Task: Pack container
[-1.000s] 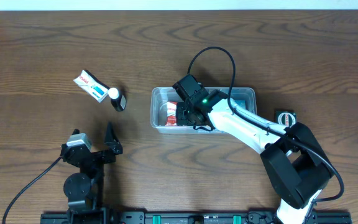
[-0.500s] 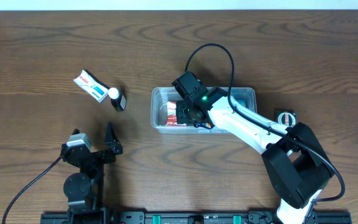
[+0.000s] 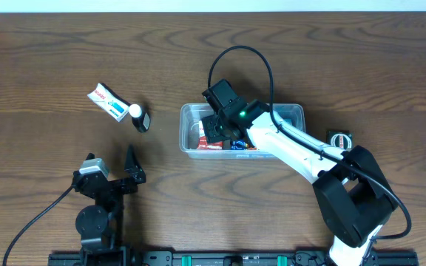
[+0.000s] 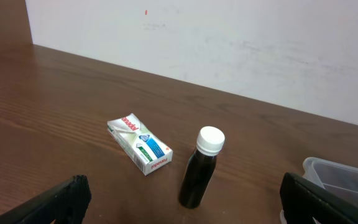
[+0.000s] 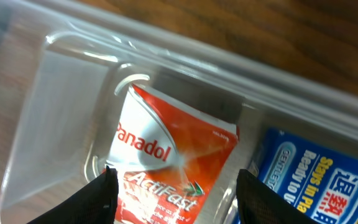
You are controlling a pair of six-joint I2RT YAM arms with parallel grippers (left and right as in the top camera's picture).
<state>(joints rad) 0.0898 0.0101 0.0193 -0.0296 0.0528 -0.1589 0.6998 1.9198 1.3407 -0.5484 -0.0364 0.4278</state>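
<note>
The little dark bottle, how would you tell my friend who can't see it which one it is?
On the brown wooden table, look to the left of the clear container. A white box lies flat there, and the bottle stands right beside it, on the side nearer the container. Unlike the flat white box, it is dark and upright, with a round white cap.

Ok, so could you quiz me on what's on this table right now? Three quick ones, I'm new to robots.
1. Which gripper hangs over the container? A left, B right.
2. What colour is the cap of the bottle?
3. True or false: the bottle lies inside the container.
Key: 1 B, the right gripper. 2 White. 3 False: it stands on the table beside a white box.
</note>
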